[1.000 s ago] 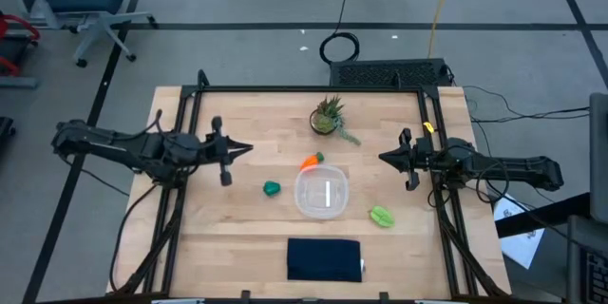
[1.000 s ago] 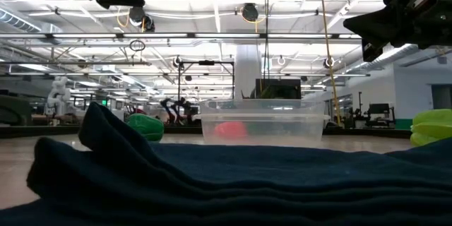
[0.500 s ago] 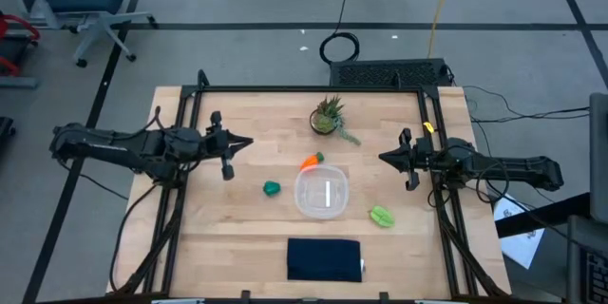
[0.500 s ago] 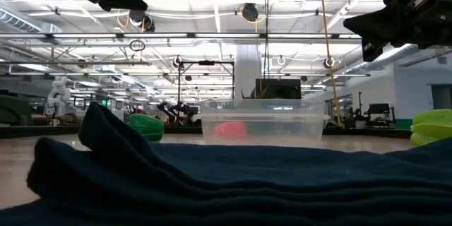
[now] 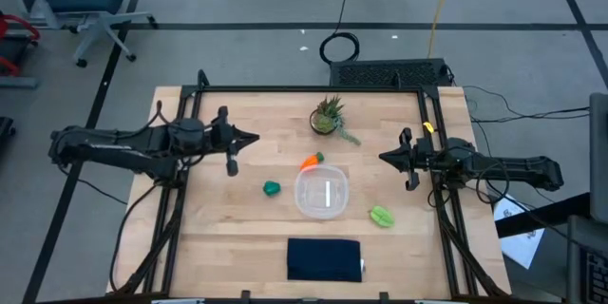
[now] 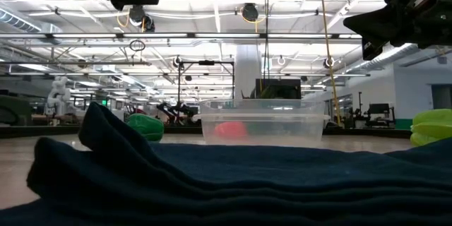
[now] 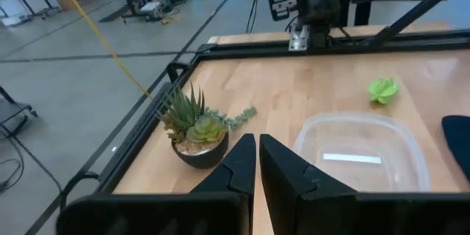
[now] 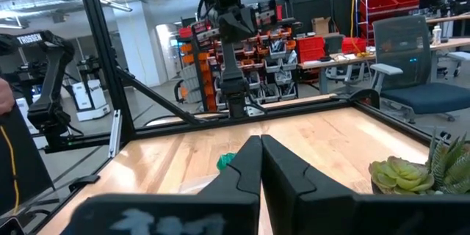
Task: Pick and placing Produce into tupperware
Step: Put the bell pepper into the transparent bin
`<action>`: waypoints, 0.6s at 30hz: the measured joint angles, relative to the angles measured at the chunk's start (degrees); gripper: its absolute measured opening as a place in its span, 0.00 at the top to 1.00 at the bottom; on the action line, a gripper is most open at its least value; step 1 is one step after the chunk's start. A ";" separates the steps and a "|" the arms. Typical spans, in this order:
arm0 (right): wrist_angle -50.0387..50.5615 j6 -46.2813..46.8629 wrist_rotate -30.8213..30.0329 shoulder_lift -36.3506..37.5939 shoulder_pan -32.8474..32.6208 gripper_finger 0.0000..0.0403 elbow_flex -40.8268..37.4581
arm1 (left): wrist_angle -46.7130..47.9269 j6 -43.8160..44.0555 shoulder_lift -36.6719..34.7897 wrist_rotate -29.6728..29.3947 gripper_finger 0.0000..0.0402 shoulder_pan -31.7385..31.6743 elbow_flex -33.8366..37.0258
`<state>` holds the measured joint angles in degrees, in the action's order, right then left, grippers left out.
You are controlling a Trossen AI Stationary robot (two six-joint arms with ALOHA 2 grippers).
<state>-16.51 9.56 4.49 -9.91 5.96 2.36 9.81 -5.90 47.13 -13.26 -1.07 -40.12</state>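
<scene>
The orange carrot (image 5: 310, 161) lies on the table by the far rim of the clear tupperware (image 5: 321, 193), and shows red through its wall (image 6: 229, 128). The dark green lump (image 5: 272, 188) lies left of the tupperware. The yellow-green leaf piece (image 5: 382, 216) lies to its right. My left gripper (image 5: 252, 139) hovers shut, up and left of the carrot; its wrist view has the tupperware (image 7: 360, 150) and leaf piece (image 7: 382, 89) ahead. My right gripper (image 5: 382, 159) hovers shut near the table's right side, above the leaf piece.
A spiky potted plant (image 5: 329, 116) stands near the far edge, between the two grippers. A dark navy cloth (image 5: 324, 258) lies at the near edge and fills the low view's foreground (image 6: 212, 176). Bare wood lies left of the green lump.
My left gripper has moved toward the table's far edge and a little to the right, shifting slightly right in the low view; its fingers stay shut. The right arm and all the objects have kept still.
</scene>
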 joint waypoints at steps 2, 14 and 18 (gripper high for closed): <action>-0.03 0.00 0.01 -0.02 0.00 1.00 -0.01 | 1.41 -0.86 2.40 0.83 0.94 -0.03 -2.99; -2.04 0.02 0.00 -0.02 0.00 1.00 -0.01 | 20.18 0.01 13.46 1.32 0.94 -0.03 -19.31; -2.02 0.00 0.01 -0.02 0.00 1.00 -0.01 | 25.37 0.07 16.64 1.33 0.94 -0.03 -22.24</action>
<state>-18.52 9.56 4.50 -9.93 5.95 2.35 35.18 -5.82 63.77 -11.92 -1.10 -62.36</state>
